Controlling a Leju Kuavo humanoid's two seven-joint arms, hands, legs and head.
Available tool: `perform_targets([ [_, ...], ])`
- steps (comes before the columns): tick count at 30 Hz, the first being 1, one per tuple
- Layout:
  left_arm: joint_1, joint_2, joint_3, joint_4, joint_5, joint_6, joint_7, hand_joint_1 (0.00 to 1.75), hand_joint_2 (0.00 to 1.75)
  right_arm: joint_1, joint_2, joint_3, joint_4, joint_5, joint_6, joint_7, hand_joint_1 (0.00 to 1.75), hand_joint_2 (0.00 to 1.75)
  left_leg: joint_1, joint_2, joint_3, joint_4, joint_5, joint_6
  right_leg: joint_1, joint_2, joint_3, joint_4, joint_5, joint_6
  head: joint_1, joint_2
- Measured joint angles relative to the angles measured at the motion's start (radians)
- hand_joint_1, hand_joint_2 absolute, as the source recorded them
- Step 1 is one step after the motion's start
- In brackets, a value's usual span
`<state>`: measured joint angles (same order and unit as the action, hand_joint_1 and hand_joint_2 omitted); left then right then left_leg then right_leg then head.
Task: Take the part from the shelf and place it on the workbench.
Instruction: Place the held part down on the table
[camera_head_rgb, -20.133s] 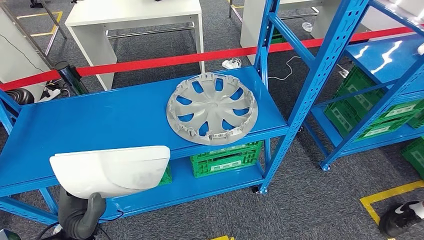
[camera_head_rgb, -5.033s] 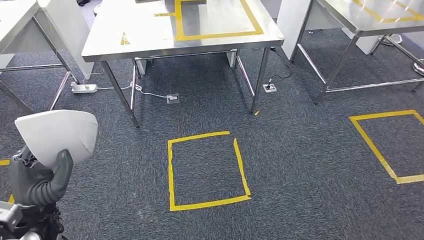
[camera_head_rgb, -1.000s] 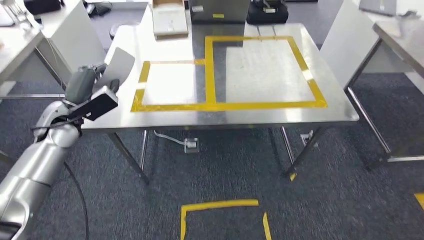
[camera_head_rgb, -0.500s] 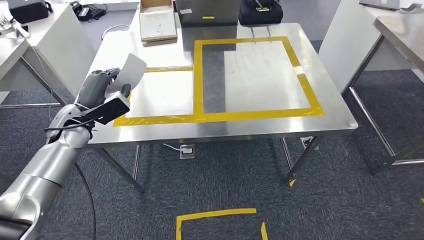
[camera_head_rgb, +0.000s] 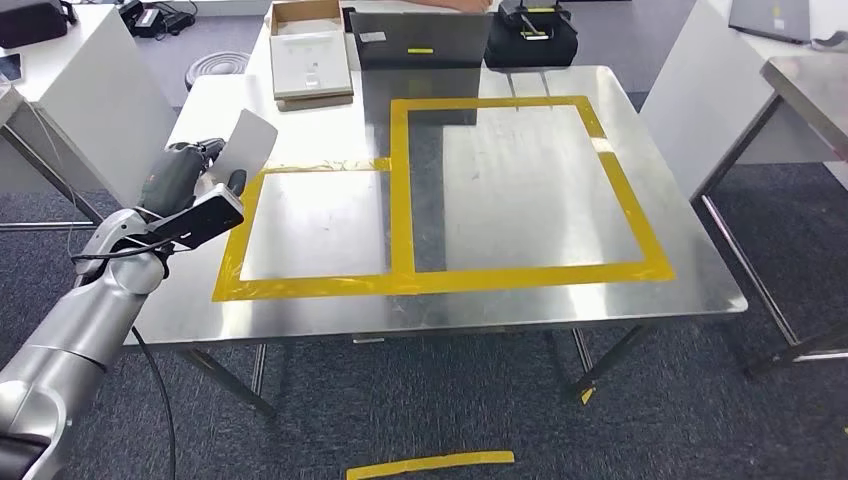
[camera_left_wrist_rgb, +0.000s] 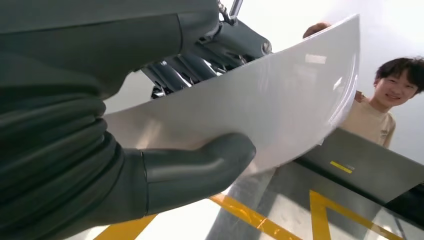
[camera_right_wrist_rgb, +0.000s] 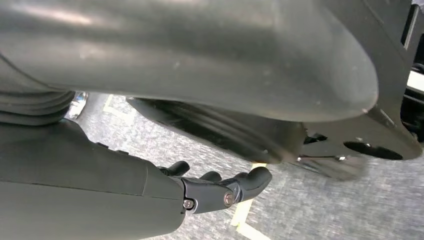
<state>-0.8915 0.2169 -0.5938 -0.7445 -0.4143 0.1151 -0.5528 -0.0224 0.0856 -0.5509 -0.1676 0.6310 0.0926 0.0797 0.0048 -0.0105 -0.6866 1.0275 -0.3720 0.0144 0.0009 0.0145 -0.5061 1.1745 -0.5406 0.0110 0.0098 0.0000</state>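
My left hand (camera_head_rgb: 186, 176) grips the white curved part (camera_head_rgb: 249, 139) and holds it up over the left edge of the steel workbench (camera_head_rgb: 690, 282). The part stands tilted beside the small yellow-taped rectangle (camera_head_rgb: 314, 224). In the left wrist view the thumb (camera_left_wrist_rgb: 196, 169) presses on the glossy white part (camera_left_wrist_rgb: 265, 102), with the other fingers behind it. A larger yellow-taped rectangle (camera_head_rgb: 522, 186) marks the middle of the bench. My right hand (camera_right_wrist_rgb: 220, 192) hangs over the carpet, its fingers loosely apart and holding nothing.
A flat cardboard box (camera_head_rgb: 310, 62), a dark panel (camera_head_rgb: 425, 42) and a black bag (camera_head_rgb: 531, 38) sit along the bench's far edge. A person (camera_left_wrist_rgb: 389, 102) stands behind it. White tables (camera_head_rgb: 75, 95) flank the left, another steel table (camera_head_rgb: 812, 85) the right.
The camera has moved closer to the workbench, which now lies lower and larger in the picture. My left hand still holds the white part, now a little further over the bench's left edge.
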Motion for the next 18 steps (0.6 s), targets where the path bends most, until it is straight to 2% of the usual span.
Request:
perform_targets([
  [1,0.0,0.0,-0.001,0.0,0.002,0.0,-0.001,1.75,1.75,-0.001,-0.001,0.0,0.0,0.001,0.001,0.0,0.0,0.0,0.001,0.0,0.016,-0.002,-0.014,0.003,-0.001,-0.003,-0.046,0.059,0.001,0.004,0.002,0.0],
  [2,0.0,0.001,-0.002,0.002,0.005,0.001,-0.001,1.75,1.75,-0.001,-0.001,0.0,0.0,0.002,0.001,0.0,0.0,0.0,0.001,0.0,0.032,-0.003,-0.028,0.006,-0.002,-0.005,-0.092,0.107,-0.023,0.008,0.003,0.0],
  [3,0.001,0.001,-0.003,0.004,0.007,0.001,-0.001,1.75,1.75,-0.001,-0.001,0.0,0.0,0.004,0.001,0.0,0.0,0.0,0.001,-0.001,0.049,-0.004,-0.043,0.008,-0.002,-0.006,-0.132,0.134,-0.068,0.01,0.004,0.0],
  [4,0.003,0.0,-0.004,0.005,0.008,0.001,-0.001,1.75,1.75,0.0,-0.001,0.0,0.0,0.005,0.002,0.0,0.0,0.0,0.001,-0.002,0.068,-0.004,-0.057,0.009,-0.002,-0.007,-0.164,0.14,-0.119,0.011,0.004,0.0],
  [5,0.004,0.0,-0.004,0.007,0.011,0.0,0.0,1.75,1.75,0.0,-0.002,0.0,0.0,0.007,0.002,0.0,0.0,0.0,0.001,-0.004,0.087,-0.004,-0.073,0.009,-0.002,-0.007,-0.186,0.125,-0.155,0.011,0.005,0.0],
  [6,0.005,-0.001,-0.005,0.008,0.014,-0.001,0.002,1.75,1.75,0.001,-0.002,0.0,0.0,0.009,0.003,0.0,0.0,0.0,0.001,-0.006,0.108,-0.004,-0.089,0.007,-0.001,-0.007,-0.198,0.09,-0.161,0.009,0.005,0.0],
  [7,0.005,-0.001,-0.006,0.01,0.016,-0.002,0.005,1.75,1.75,0.002,-0.002,0.0,0.0,0.011,0.003,0.0,0.0,0.0,0.0,-0.007,0.129,-0.004,-0.105,0.005,-0.001,-0.007,-0.203,0.038,-0.124,0.004,0.006,0.0],
  [9,0.005,-0.003,-0.015,0.019,0.02,-0.004,0.009,1.75,1.75,0.006,-0.002,0.0,0.0,0.014,0.004,0.0,0.0,0.0,-0.003,-0.01,0.162,0.0,-0.137,-0.002,0.004,-0.007,-0.206,-0.082,0.041,-0.009,0.006,0.0],
  [10,0.007,-0.006,-0.021,0.023,0.02,-0.004,0.008,1.75,1.75,0.008,-0.002,0.0,0.001,0.016,0.004,0.001,0.0,0.0,-0.006,-0.012,0.171,0.003,-0.153,-0.006,0.007,-0.006,-0.205,-0.119,0.117,-0.015,0.005,0.0],
  [11,0.008,-0.009,-0.027,0.027,0.02,-0.002,0.003,1.75,1.75,0.009,-0.002,0.0,0.001,0.017,0.005,0.002,0.0,0.0,-0.008,-0.015,0.178,0.008,-0.164,-0.01,0.009,-0.005,-0.204,-0.139,0.162,-0.02,0.005,0.0],
  [12,0.009,-0.012,-0.032,0.029,0.019,0.0,-0.003,1.75,1.75,0.007,-0.002,0.0,0.001,0.018,0.006,0.003,0.0,0.0,-0.009,-0.018,0.18,0.015,-0.169,-0.015,0.009,-0.005,-0.199,-0.14,0.17,-0.025,0.005,0.0],
  [14,0.01,-0.017,-0.042,0.03,0.012,0.005,-0.015,1.75,1.75,0.003,-0.003,0.0,0.001,0.02,0.008,0.004,0.0,0.0,-0.008,-0.014,0.16,0.056,-0.159,-0.025,0.004,-0.007,-0.184,-0.145,0.167,-0.037,0.005,0.0],
  [15,0.008,-0.02,-0.05,0.031,0.008,0.007,-0.018,1.75,1.75,0.0,-0.003,0.0,0.001,0.021,0.008,0.004,0.0,0.0,-0.007,-0.01,0.132,0.1,-0.155,-0.031,0.002,-0.008,-0.176,-0.148,0.163,-0.044,0.004,0.0],
  [16,0.007,-0.023,-0.059,0.032,0.003,0.009,-0.02,1.75,1.75,-0.002,-0.004,0.0,0.001,0.022,0.009,0.004,0.0,0.0,-0.006,-0.005,0.097,0.155,-0.163,-0.036,0.0,-0.007,-0.169,-0.151,0.158,-0.05,0.004,0.0],
  [18,0.007,-0.03,-0.08,0.035,-0.003,0.008,-0.024,1.75,1.75,-0.005,-0.004,0.0,0.0,0.026,0.011,0.004,0.0,0.0,-0.002,0.0,0.026,0.26,-0.217,-0.045,-0.002,-0.007,-0.156,-0.152,0.144,-0.056,0.004,0.0],
])
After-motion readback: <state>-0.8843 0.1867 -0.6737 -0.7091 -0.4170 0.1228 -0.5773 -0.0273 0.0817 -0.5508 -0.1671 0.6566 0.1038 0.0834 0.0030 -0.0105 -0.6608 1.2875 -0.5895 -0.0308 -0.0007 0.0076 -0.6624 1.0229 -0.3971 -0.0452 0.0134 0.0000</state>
